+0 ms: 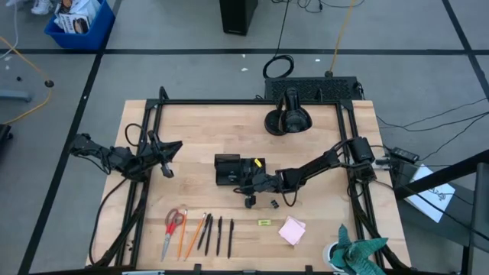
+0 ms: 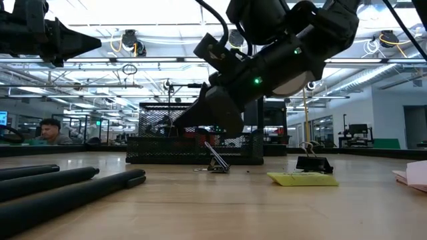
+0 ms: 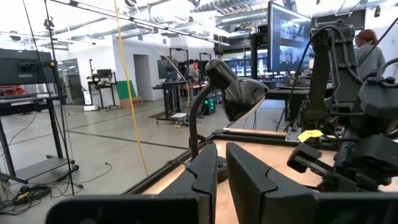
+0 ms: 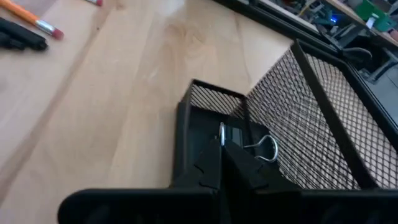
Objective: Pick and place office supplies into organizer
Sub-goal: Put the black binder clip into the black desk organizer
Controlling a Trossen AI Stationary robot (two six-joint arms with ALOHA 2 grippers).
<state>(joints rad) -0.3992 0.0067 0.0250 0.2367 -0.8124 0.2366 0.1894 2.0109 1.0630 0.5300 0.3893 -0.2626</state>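
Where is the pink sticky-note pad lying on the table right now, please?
In the high view the pink sticky-note pad lies near the table's front edge, right of the small yellow-green piece and left of the teal cloth.

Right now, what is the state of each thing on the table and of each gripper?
Right gripper: shut on a binder clip, over the organizer.
Left gripper: idle at the table's left, holding nothing.
Two clips: loose on the table.
Scissors: lying closed.
Pencils, pens, sticky pad: untouched.

Four cameras on one table [image 1: 191,137]

Overhead looks straight down; low skims level; wrists ride the arms, all but left's catching the mesh organizer [image 4: 323,118].
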